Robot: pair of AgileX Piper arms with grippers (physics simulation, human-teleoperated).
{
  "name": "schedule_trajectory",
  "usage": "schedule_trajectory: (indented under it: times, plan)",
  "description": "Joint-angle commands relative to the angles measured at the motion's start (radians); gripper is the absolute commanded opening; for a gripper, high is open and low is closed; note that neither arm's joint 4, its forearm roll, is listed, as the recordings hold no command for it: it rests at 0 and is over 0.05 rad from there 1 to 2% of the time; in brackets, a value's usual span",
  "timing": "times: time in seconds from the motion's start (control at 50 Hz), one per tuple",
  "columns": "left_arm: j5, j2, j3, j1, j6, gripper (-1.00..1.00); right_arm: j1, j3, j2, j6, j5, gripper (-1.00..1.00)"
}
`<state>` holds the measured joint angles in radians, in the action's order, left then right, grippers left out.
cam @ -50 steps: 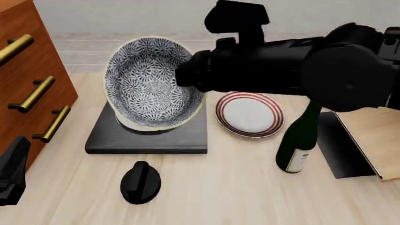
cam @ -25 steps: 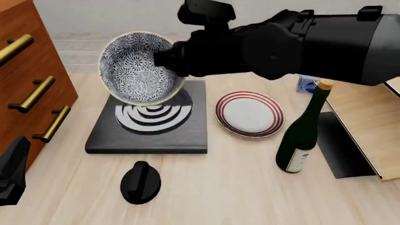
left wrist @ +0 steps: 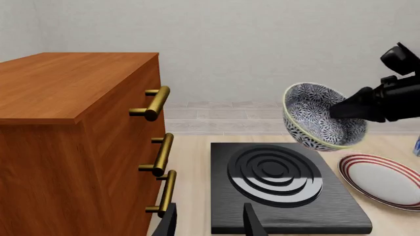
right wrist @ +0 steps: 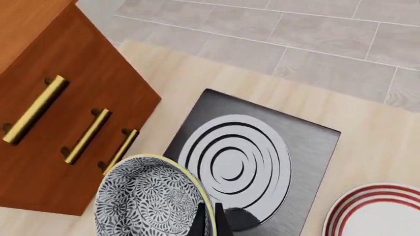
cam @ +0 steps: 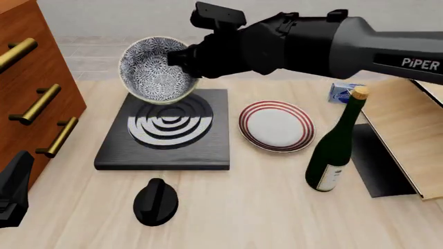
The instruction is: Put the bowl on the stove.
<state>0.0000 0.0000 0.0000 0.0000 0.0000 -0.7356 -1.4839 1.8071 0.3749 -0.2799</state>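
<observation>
The grey-and-white floral bowl [cam: 153,70] hangs tilted in the air over the far edge of the stove [cam: 111,150], its opening turned toward the camera. My right gripper [cam: 182,58] is shut on the bowl's right rim; in the right wrist view its fingertips [right wrist: 206,222] pinch the yellowish rim of the bowl [right wrist: 141,201] beside the stove [right wrist: 315,147]. The left wrist view shows the bowl [left wrist: 308,115] clearly above the black ringed stove [left wrist: 341,216], not touching it. My left gripper [left wrist: 210,223] is open and holds nothing, low at the table's near left [cam: 10,199].
A wooden dresser [cam: 28,88] with brass handles stands left of the stove. A white plate with red rings [cam: 275,126] lies to its right, then a green bottle [cam: 335,150], a small blue box [cam: 341,93] and a wooden board [cam: 412,145]. A black knob [cam: 155,202] lies in front.
The right arm carried the bowl away from the camera; it looks smaller and the stove's rings are uncovered. The left arm has stayed put.
</observation>
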Motion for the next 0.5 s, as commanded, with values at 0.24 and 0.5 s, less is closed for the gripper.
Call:
schedule_trajectory:
  times: [0.24, 0.5]
  plan:
    - [0.0, 0.0, 0.0, 0.0, 0.0, 1.0, 0.038, -0.118, 0.149, 0.032, 0.0, -1.0]
    - [0.0, 0.0, 0.0, 0.0, 0.0, 1.0, 0.045, -0.134, 0.203, 0.047, 0.019, -1.0]
